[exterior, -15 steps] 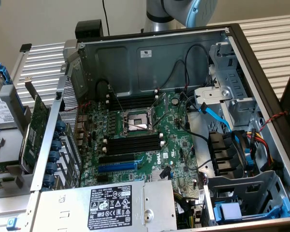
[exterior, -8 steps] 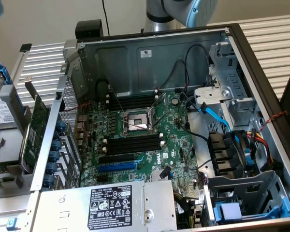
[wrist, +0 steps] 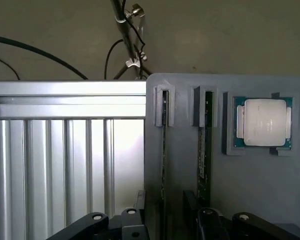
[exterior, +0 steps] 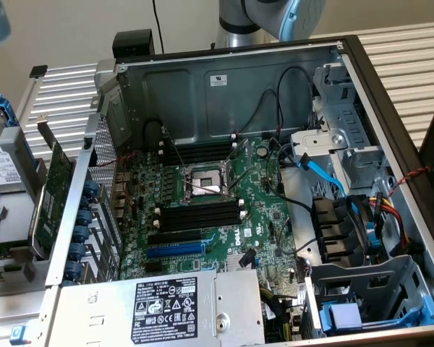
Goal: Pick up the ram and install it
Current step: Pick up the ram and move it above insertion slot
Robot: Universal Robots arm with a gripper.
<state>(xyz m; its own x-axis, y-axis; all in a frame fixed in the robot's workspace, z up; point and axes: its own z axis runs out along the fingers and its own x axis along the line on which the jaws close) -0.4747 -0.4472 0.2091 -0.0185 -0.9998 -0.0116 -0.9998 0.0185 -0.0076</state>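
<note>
- Ram [wrist: 163, 150]: a thin stick standing on edge in a slot of the grey holder [wrist: 185, 175]. It is not yet lifted, so I judge the pick-up to be the step in hand, with no installing begun.
- Ribbed metal worktop [wrist: 65, 165] carries the holder along one side.
- Gripper [wrist: 164, 222] hangs low over the holder. Its jaws are released and stand wide, one on each side of that stick, and as far as I can tell they touch nothing.
- Second stick [wrist: 204, 160] sits in the neighbouring slot, just beside the first, with one jaw hanging over its near end.
- Processor [wrist: 262, 122] lies in its own recess further along the holder, well apart from the jaws.
- On the exterior view's left, an expansion card [exterior: 54, 188] leans outside the open computer case [exterior: 231, 79]. Mid-board, the black memory slots [exterior: 201, 215] flank the CPU socket [exterior: 202, 184].
- My reading is that the grasp calls for jaws centred on the thin edge and closing on the flat faces, clear of the neighbouring stick. It also calls for a straight pull, so the board does not bind in its slot.
</note>
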